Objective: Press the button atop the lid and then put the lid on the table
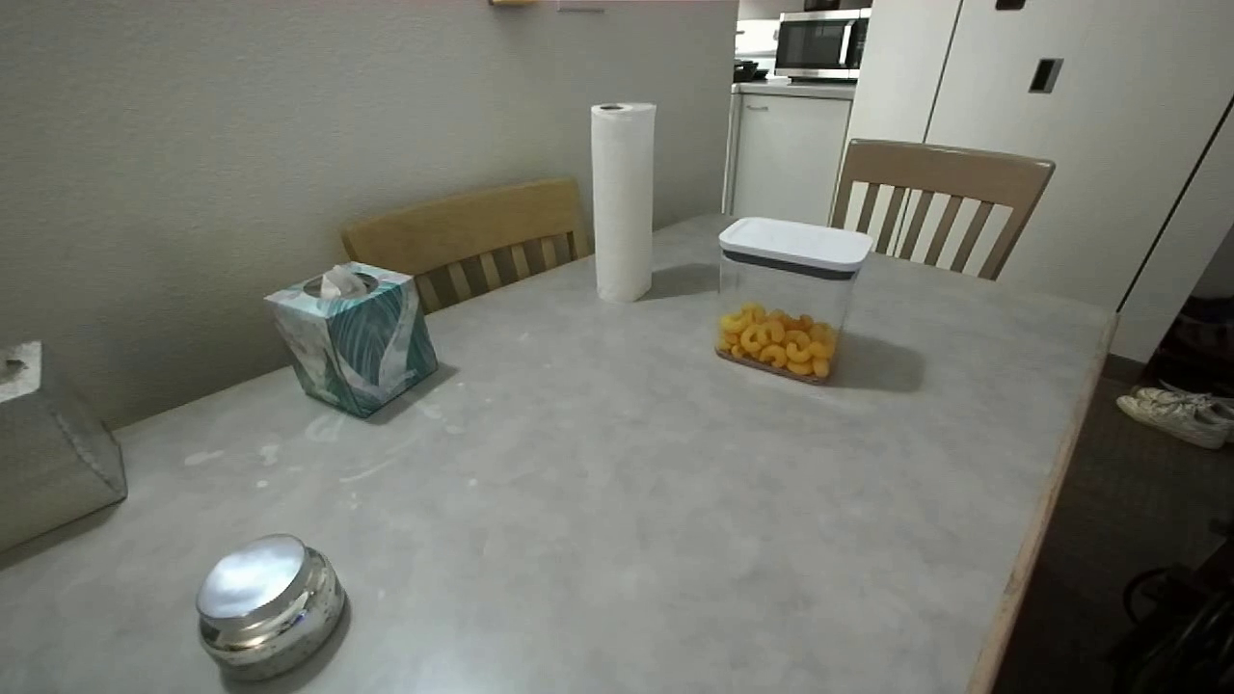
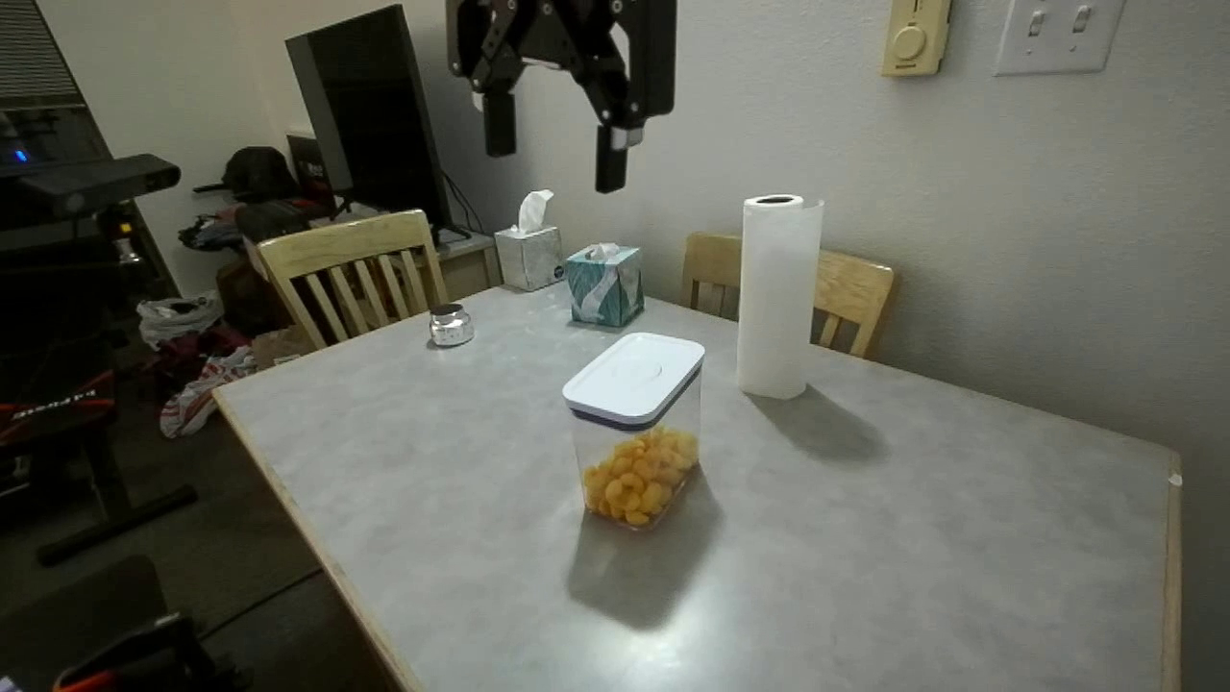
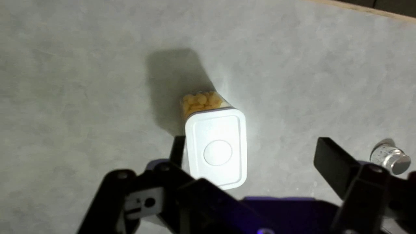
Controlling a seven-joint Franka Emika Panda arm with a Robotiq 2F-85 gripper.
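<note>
Where the lid (image 1: pixel 796 243) sits: on the clear container (image 1: pixel 783 287), right of the paper roll (image 1: pixel 624 207) in an exterior view.
Button (image 3: pixel 218 152): untouched; press likely undone.
Gripper (image 2: pixel 555 167): above, well apart, jaws spread, holding nothing.
Table (image 1: pixel 617 501): bringing the lid here also seems left.

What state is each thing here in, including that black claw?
Gripper: open, holding nothing
Clear container: upright, partly filled
White lid: on that container
Button: raised or pressed, unclear
Paper towel roll: upright
Teal tissue box: open, tissue showing
Grey tissue box: open likewise
Round silver object: narrower end up
Flat screen: dark
Microwave: shut
</note>
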